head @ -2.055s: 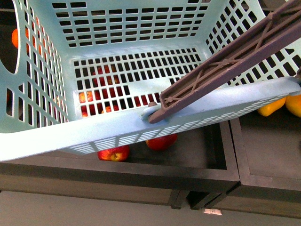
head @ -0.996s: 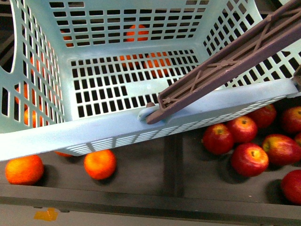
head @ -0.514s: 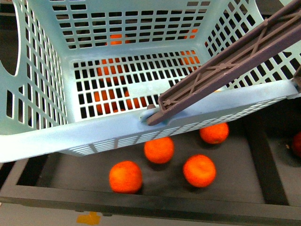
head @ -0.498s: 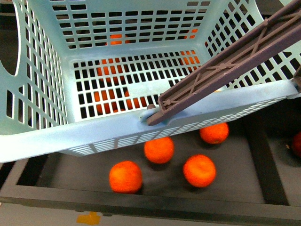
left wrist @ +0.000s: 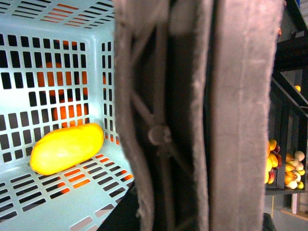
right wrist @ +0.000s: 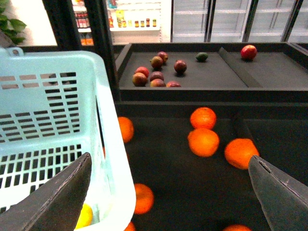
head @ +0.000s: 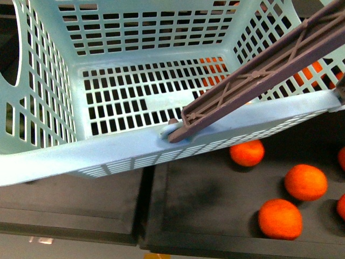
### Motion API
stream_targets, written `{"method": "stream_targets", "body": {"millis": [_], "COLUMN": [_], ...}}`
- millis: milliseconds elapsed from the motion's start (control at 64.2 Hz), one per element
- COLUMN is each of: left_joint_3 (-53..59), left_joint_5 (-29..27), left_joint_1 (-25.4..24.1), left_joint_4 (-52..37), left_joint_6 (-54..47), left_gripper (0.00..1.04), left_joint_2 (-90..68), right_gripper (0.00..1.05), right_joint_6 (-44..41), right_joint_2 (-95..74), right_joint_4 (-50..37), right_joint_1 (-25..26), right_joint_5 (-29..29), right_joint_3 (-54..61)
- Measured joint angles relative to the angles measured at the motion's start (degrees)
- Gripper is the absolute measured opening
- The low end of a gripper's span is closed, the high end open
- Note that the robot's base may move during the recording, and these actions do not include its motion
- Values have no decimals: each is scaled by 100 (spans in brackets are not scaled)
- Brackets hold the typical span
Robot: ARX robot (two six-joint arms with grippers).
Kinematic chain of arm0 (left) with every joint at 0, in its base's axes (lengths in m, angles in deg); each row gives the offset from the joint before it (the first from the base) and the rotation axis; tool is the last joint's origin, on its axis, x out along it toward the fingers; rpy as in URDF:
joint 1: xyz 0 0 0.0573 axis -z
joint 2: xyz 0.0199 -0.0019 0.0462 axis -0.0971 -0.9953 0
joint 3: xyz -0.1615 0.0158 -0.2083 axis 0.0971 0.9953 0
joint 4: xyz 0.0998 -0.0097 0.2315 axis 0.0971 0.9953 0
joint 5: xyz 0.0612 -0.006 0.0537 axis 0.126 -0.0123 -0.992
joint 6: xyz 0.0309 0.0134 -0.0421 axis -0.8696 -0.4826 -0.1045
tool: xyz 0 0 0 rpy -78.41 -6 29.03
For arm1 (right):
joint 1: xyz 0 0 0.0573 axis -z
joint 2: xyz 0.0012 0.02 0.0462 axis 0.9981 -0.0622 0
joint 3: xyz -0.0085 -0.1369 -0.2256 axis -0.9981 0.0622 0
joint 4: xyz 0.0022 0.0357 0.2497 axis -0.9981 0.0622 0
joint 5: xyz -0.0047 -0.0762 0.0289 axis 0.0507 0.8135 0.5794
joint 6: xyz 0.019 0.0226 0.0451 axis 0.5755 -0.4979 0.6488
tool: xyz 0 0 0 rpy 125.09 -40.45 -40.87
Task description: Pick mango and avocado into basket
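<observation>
The light teal basket [head: 108, 154] hangs over the dark fruit bins and fills most of the front view. Its brown handle [head: 253, 81] slants up to the right. In the left wrist view that handle [left wrist: 240, 120] fills the frame, with my left gripper [left wrist: 183, 211] shut on it. The yellow mango [left wrist: 65, 149] lies on the basket floor. My right gripper [right wrist: 168, 192] is open beside the basket [right wrist: 110, 144], above the oranges. The dark green avocado [right wrist: 202, 57] lies in a far bin, well beyond the right gripper.
Several oranges [right wrist: 203, 142] are scattered in the dark bin [head: 215, 205] below the basket's right side. A divider [head: 145, 205] separates it from the bin to the left. Dark red-blushed fruits [right wrist: 156, 72] and a red fruit [right wrist: 249, 51] lie in far bins. Fruit shelves [left wrist: 284, 163] stand further off.
In the front view the bins under the basket have slid to the right: apples gave way to oranges, which now sit at the right. The basket keeps its place in view.
</observation>
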Motion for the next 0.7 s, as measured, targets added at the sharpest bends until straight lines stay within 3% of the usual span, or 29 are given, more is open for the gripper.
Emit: {"method": "stream_targets", "body": {"millis": [701], "left_joint_3": [0], "left_joint_5": [0], "left_joint_1": [0], "left_joint_4": [0], "left_joint_6": [-7], "left_gripper": [14], "left_joint_2": [0], "right_gripper": [96], "right_joint_6": [0], "right_joint_2": [7], "right_joint_4": [0], "right_joint_1": [0], "right_joint_5": [-4], "right_joint_3": [0]}}
